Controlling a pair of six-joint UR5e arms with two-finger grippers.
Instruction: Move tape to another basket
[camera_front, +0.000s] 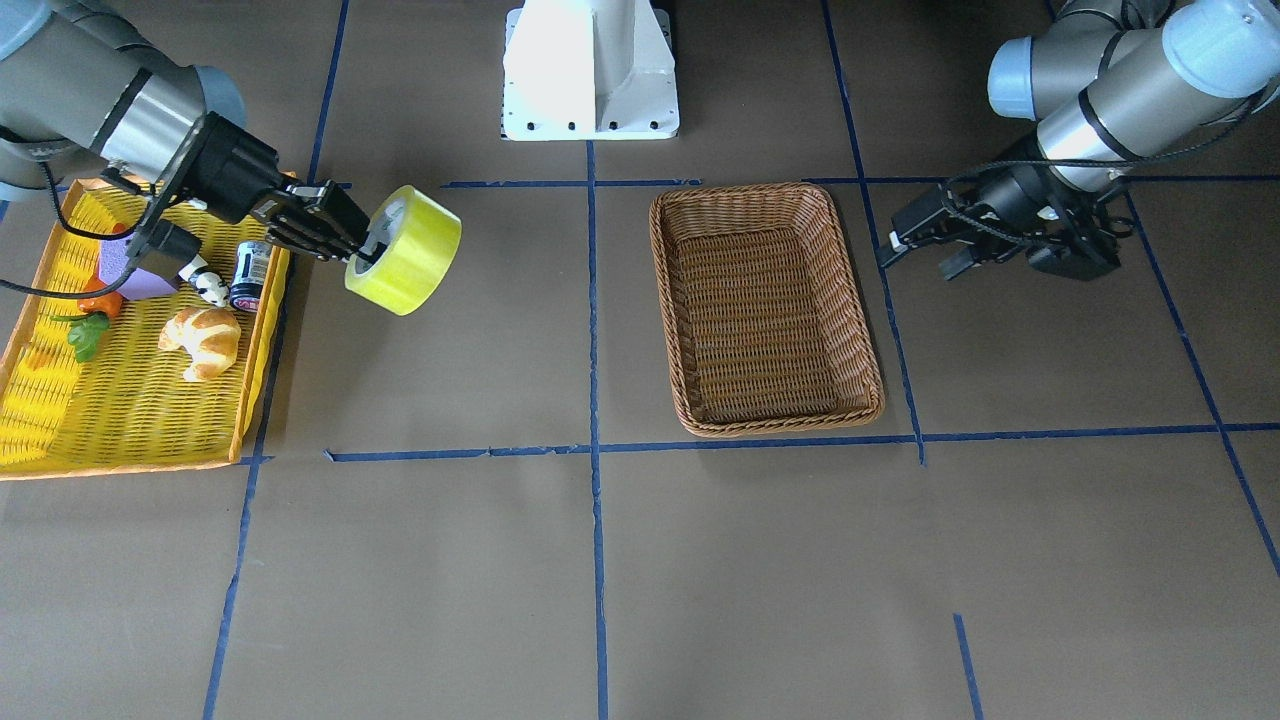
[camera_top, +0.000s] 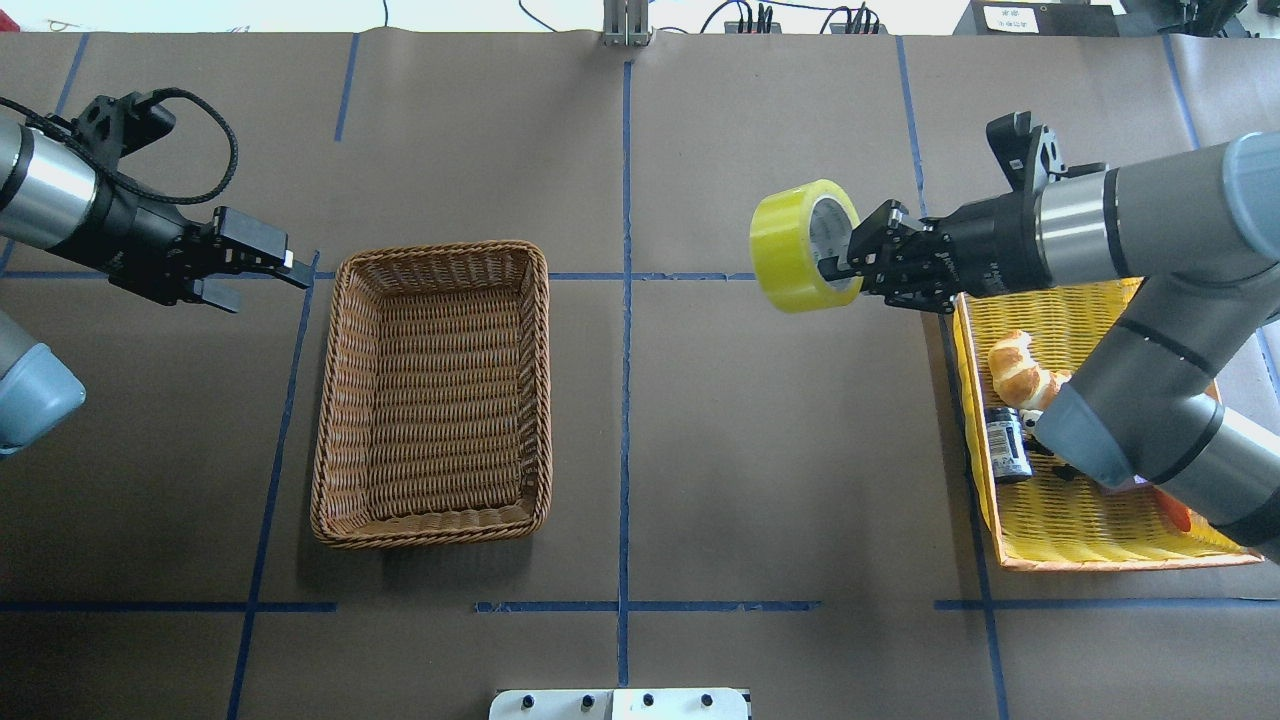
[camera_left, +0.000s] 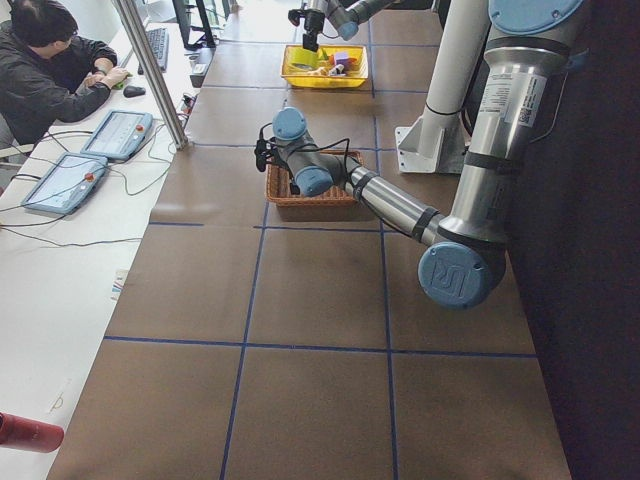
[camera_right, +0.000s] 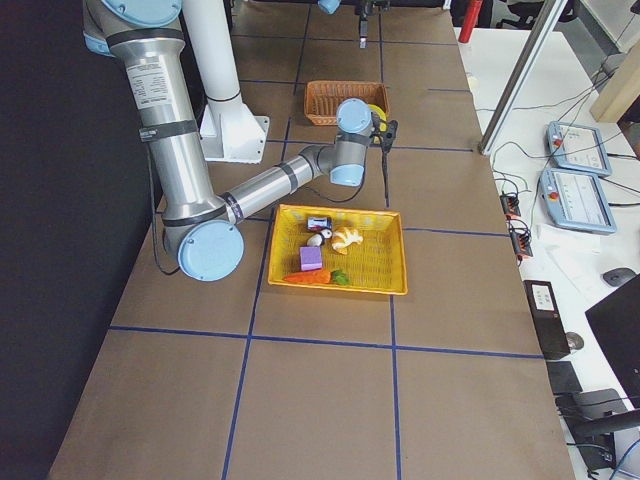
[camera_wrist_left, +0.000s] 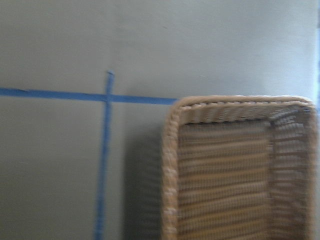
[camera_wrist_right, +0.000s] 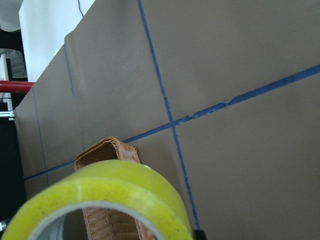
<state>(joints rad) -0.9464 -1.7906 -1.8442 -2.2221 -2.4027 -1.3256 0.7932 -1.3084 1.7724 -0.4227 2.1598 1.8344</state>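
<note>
Right claw (camera_top: 842, 268) has the tape (camera_top: 795, 245)! It is clamped on the roll, fingertips meeting it at the pale core, and the yellow-green roll hangs on its side in the air, clear of the surface (camera_top: 780, 450). The tape sits just past the edge of the yellow basket (camera_top: 1060, 525), out over bare brown paper and near a blue line (camera_top: 625, 400). The basket (camera_top: 432, 400), the brown wicker one, lies well apart from the tape on the far side of that line, flat on the surface, nothing in it.

Over to the left claw (camera_top: 268, 288): it hovers just beside the basket's outer long side, jaws spread, nothing between them. Its wrist camera looks down on one corner of the wicker rim and a cross of blue lines, a bit blurred.

From the right wrist camera the tape fills the bottom of the view, with a corner of the basket peeking up behind it.

In the yellow basket: a croissant (camera_top: 1015, 368), a dark can (camera_top: 1005, 445) on its side, a purple block (camera_front: 135, 275), a carrot (camera_front: 95, 300), partly under the right arm.
</note>
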